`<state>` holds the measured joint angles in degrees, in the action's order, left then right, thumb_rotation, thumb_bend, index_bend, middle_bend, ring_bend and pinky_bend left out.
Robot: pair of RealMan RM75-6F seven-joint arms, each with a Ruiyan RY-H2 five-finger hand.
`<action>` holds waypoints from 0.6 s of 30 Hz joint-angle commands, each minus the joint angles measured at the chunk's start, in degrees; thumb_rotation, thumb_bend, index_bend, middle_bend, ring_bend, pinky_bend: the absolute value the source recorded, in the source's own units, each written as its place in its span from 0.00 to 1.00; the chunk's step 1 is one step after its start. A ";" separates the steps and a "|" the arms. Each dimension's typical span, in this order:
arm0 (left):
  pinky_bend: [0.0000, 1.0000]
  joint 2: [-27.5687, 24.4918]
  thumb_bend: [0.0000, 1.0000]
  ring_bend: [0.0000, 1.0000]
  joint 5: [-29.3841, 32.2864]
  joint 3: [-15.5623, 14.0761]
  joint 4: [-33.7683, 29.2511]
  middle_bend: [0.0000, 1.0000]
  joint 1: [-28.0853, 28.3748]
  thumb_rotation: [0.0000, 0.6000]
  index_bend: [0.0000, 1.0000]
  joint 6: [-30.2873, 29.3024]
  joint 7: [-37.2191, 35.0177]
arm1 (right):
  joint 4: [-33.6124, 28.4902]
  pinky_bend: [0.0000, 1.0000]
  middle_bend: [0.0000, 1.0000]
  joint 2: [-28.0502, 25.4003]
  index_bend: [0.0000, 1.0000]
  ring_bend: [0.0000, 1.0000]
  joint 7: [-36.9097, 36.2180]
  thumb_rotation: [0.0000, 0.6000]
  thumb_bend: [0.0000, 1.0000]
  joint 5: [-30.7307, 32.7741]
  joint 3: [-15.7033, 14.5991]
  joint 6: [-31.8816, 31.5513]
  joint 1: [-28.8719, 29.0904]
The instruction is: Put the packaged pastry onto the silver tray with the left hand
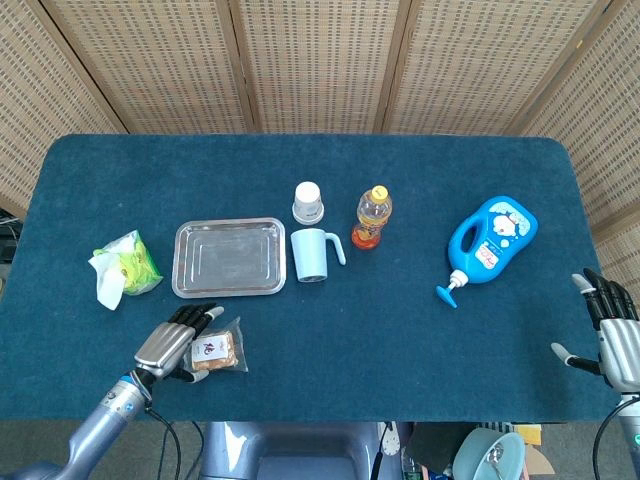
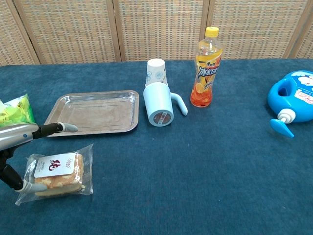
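The packaged pastry lies flat in clear wrap near the table's front left, just in front of the silver tray. My left hand is at the pastry's left side, fingers spread over its left edge. In the chest view the left hand enters from the left: one finger stretches above the pastry toward the tray, and the thumb touches the wrap's lower left corner. The pastry is not lifted. My right hand hovers with fingers apart at the table's right front edge.
A green tissue packet lies left of the tray. Right of the tray are a paper cup, a light blue mug on its side, and an orange drink bottle. A blue detergent bottle lies further right.
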<state>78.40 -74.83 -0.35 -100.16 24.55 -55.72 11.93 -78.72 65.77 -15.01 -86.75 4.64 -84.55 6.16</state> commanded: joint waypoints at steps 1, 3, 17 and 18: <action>0.00 0.24 0.23 0.00 -0.14 -0.36 -0.52 0.00 0.03 1.00 0.00 -0.14 0.38 | -0.10 0.00 0.00 0.01 0.00 0.00 0.17 1.00 0.18 -0.05 0.05 -0.12 0.01; 0.00 0.31 0.23 0.00 -0.19 -0.67 -1.15 0.00 0.00 1.00 0.00 -0.20 0.55 | -0.33 0.00 0.00 0.01 0.00 0.00 0.17 1.00 0.18 -0.12 0.11 -0.20 0.07; 0.22 2.41 0.42 0.00 1.16 -1.35 -0.13 0.14 -0.34 1.00 0.21 -2.05 3.54 | -0.33 0.00 0.00 -0.10 0.00 0.00 -0.60 1.00 0.18 -0.21 0.21 -1.28 -0.36; 0.24 2.51 0.43 0.01 1.63 -1.34 -0.07 0.16 -0.35 1.00 0.23 -2.05 3.80 | -0.06 0.00 0.00 -0.02 0.00 0.00 -0.69 1.00 0.18 -0.23 0.19 -1.30 -0.38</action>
<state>80.81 -73.66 -1.69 -100.35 24.26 -57.70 15.45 -78.96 65.66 -15.59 -86.99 4.86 -85.82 5.83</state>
